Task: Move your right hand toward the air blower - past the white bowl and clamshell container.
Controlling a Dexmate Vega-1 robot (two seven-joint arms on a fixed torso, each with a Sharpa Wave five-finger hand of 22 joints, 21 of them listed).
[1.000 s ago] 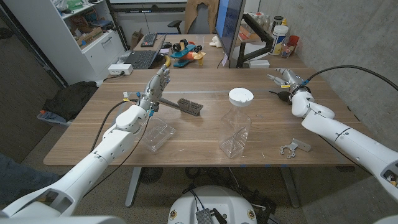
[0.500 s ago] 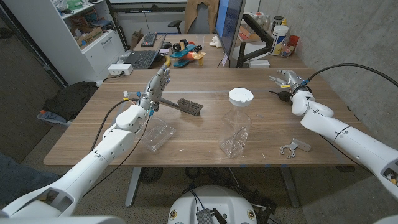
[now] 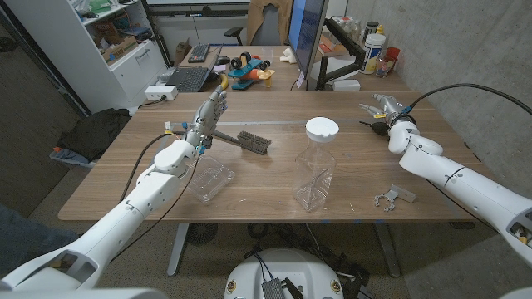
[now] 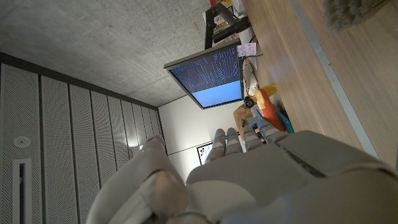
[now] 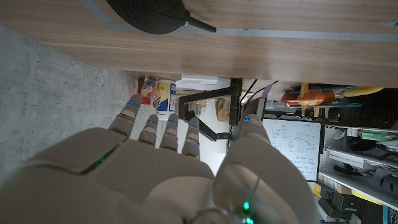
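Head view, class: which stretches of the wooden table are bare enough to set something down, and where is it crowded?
Bare wood lies between the clamshell container and the tall clear jar, and between that jar and the metal bracket near the right arm. It is tighter around the left hand, with the brush close by, and where the right hand nears the air blower.

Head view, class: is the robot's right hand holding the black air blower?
No. The right robot hand hovers open just over the air blower, which lies on the wooden table with no fingers closed around it.
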